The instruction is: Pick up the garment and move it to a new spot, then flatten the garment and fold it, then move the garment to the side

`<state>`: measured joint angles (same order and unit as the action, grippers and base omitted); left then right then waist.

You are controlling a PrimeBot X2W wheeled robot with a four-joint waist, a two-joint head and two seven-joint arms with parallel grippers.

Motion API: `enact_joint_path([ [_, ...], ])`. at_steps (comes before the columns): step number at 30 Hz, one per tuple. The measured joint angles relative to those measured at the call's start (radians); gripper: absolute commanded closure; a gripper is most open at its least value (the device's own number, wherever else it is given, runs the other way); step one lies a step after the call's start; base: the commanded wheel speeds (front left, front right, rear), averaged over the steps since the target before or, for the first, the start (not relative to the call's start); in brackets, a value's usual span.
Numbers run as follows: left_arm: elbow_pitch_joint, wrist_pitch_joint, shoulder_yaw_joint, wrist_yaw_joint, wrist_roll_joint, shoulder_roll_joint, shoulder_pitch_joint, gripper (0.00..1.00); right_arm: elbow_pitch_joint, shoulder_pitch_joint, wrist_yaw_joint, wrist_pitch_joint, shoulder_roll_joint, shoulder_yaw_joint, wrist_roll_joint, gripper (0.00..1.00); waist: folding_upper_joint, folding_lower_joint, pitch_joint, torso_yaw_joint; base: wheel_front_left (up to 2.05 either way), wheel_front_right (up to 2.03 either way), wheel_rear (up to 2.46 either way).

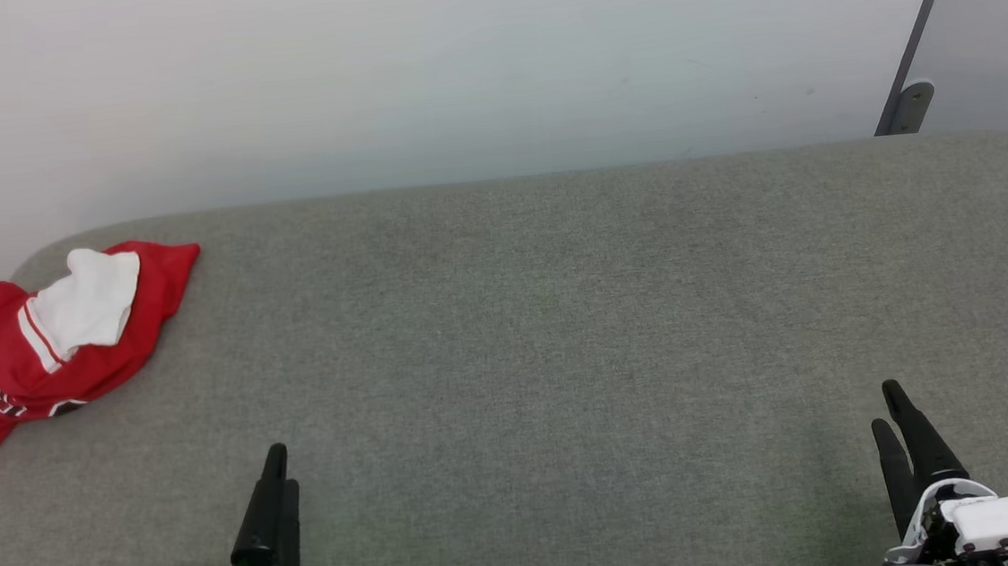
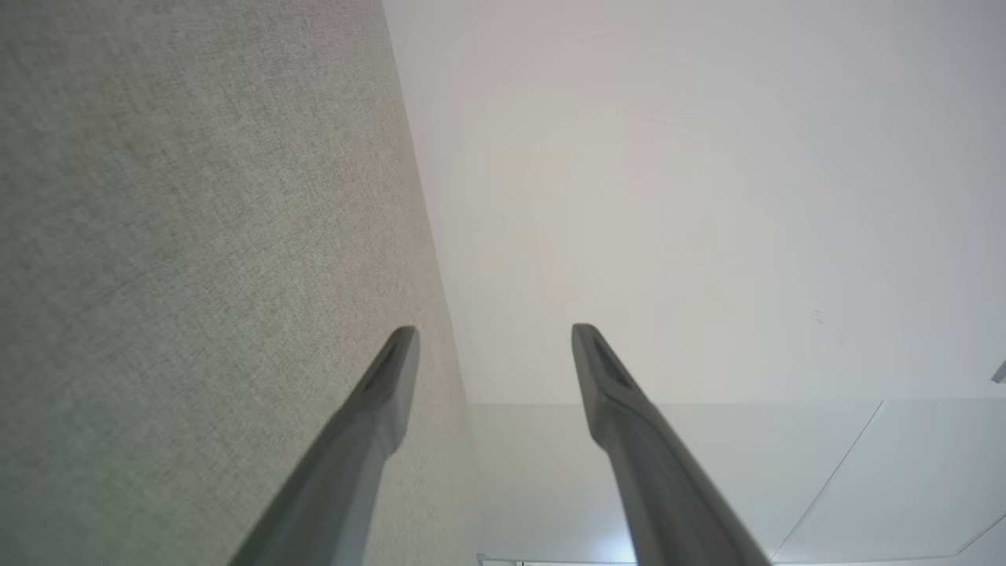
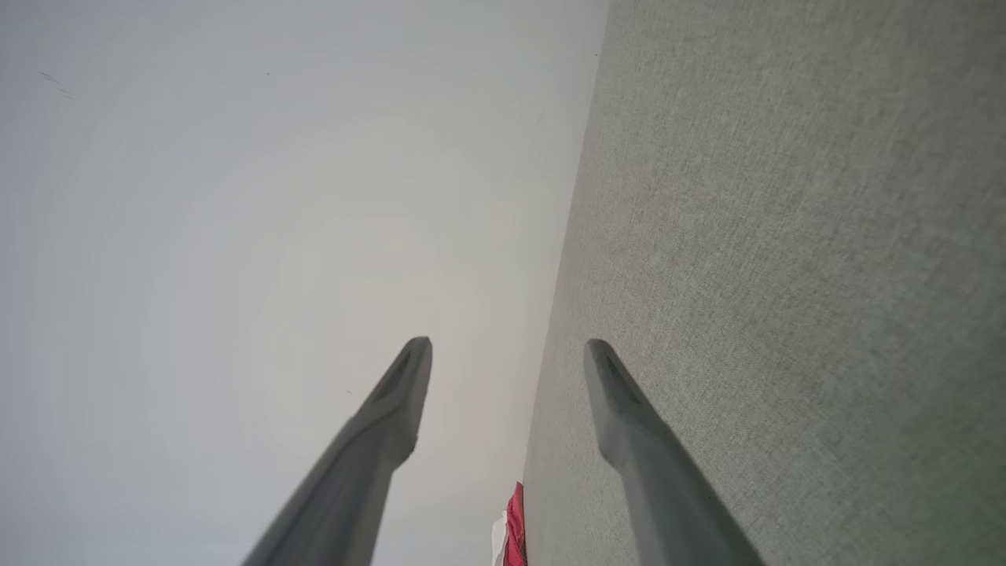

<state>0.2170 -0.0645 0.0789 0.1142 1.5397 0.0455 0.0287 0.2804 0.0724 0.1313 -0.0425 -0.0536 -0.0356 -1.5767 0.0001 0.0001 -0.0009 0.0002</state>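
Garment (image 1: 68, 344) crumpled at table's (image 1: 562, 332) left end, long axis near-left to far-right; left gripper (image 1: 282, 467), right gripper (image 1: 884, 406) jaws apart.

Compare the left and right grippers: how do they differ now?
The left gripper sits nearer the garment, crumpled at the table's left end; the right gripper is far from it. In the head view the left gripper's fingers overlap and lean right; the right gripper's show a gap and lean left. Both are open by the wrist views and hold nothing.
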Motion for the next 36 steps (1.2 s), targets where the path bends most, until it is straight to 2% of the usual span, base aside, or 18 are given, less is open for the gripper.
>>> enact_joint_path([
  [7,-0.026,0.032,-0.020,-0.017,-0.082,0.027,-0.013,0.00,0.003,0.018,0.000,0.036,-0.017,0.040,0.062,0.00,0.0000,0.0000,-0.004,0.000,0.00,0.00,0.00],
  [16,-0.044,0.077,-0.060,-0.054,-0.237,0.079,-0.029,0.00,0.022,0.031,0.000,0.075,-0.047,0.086,0.204,0.00,0.0000,0.0000,-0.013,0.000,0.00,0.00,0.00],
  [36,-0.063,0.162,-0.140,-0.141,-0.600,0.195,-0.049,0.00,0.100,0.082,0.000,0.139,-0.059,0.086,0.686,0.00,0.0000,0.0000,-0.030,-0.001,0.00,0.00,0.00],
])
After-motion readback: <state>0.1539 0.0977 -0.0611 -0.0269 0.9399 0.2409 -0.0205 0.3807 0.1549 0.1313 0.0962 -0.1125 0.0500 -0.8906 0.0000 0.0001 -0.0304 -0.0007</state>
